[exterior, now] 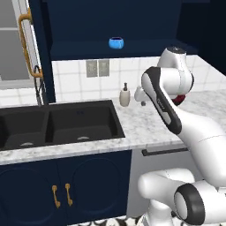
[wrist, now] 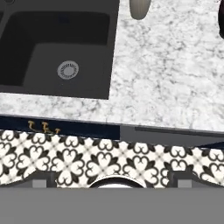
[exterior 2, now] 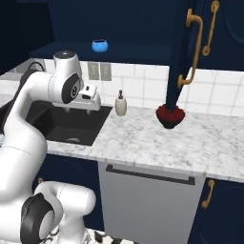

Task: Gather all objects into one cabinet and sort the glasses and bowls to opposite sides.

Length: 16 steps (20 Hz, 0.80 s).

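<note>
A bright blue bowl (exterior: 116,43) (exterior 2: 99,45) sits on the bottom shelf of the open navy wall cabinet above the tiled counter. An orange-red vessel with a dark underside (exterior 2: 170,116) (exterior: 178,99) stands on the marble counter, partly hidden by the arm in the left base view. My gripper (exterior 2: 77,109) (exterior: 141,102) points down over the counter beside the sink's right basin. It is open and holds nothing. It hangs well below the blue bowl and left of the red vessel. The beige mug and tan wooden bowl are out of view.
A white soap dispenser (exterior: 125,96) (exterior 2: 121,105) (wrist: 140,8) stands by the tiled wall near the gripper. A black double sink (exterior: 57,126) (wrist: 57,48) lies to the left. Open navy doors with curved brass handles (exterior: 26,44) (exterior 2: 193,47) flank the shelf. Another navy front (exterior 2: 226,33) rises at the right.
</note>
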Available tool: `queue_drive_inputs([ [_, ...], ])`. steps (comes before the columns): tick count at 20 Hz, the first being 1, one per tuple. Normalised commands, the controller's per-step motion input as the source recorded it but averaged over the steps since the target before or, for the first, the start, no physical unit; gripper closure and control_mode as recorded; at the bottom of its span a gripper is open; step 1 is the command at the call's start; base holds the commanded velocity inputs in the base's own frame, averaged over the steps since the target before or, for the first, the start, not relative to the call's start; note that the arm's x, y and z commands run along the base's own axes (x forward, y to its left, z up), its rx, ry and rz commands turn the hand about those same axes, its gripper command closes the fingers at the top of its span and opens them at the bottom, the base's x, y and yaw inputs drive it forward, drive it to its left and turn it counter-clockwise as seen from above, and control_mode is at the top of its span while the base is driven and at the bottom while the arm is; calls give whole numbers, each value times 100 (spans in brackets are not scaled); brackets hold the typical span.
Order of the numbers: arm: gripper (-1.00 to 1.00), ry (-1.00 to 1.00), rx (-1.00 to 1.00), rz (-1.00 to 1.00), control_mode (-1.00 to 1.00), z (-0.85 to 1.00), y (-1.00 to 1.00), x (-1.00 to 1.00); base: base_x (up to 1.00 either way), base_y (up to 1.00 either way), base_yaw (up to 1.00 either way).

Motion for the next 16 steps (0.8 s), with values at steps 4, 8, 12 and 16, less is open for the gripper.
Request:
queue_drive_inputs([
  [4,-100,0,0,0,100,0,0,0,50,29,-2],
  [8,-100,0,0,0,100,0,0,0,30,19,0],
  [12,-100,0,0,0,100,0,0,0,48,9,0],
  [16,-100,0,0,0,100,0,0,0,40,9,0],
])
